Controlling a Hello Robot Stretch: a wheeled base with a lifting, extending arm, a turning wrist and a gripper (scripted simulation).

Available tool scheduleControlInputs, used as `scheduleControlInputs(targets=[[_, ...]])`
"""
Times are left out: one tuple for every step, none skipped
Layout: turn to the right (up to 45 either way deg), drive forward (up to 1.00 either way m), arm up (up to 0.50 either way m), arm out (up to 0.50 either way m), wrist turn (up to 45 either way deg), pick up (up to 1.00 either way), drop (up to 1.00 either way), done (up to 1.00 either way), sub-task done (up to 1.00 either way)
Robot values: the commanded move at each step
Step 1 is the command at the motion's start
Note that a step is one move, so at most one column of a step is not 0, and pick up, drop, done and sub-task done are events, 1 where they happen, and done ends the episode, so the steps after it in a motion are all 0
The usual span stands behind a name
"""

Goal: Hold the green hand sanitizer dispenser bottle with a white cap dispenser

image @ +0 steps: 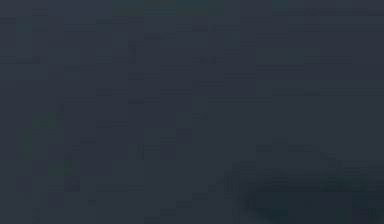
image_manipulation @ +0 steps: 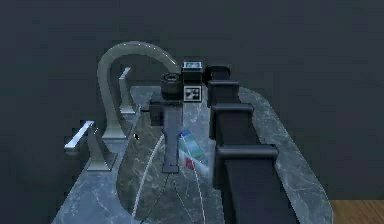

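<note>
The claw (image_manipulation: 170,98) hangs at the far end of the arm (image_manipulation: 238,160), over the sink (image_manipulation: 140,175) and just right of the arched tap (image_manipulation: 112,70). I cannot tell its state, nor whether it holds anything. A pale blue-green blob (image_manipulation: 196,150) with a red patch sits in the basin right at it. I cannot tell whether the blob is the bottle. A tap handle (image_manipulation: 85,135) stands left of the sink on the grey counter (image_manipulation: 290,170).
</note>
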Motion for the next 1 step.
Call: scheduleControlInputs(targets=[[0.0,0.0,0.0,0.0,45.0,0.0,0.0,0.0,0.0]])
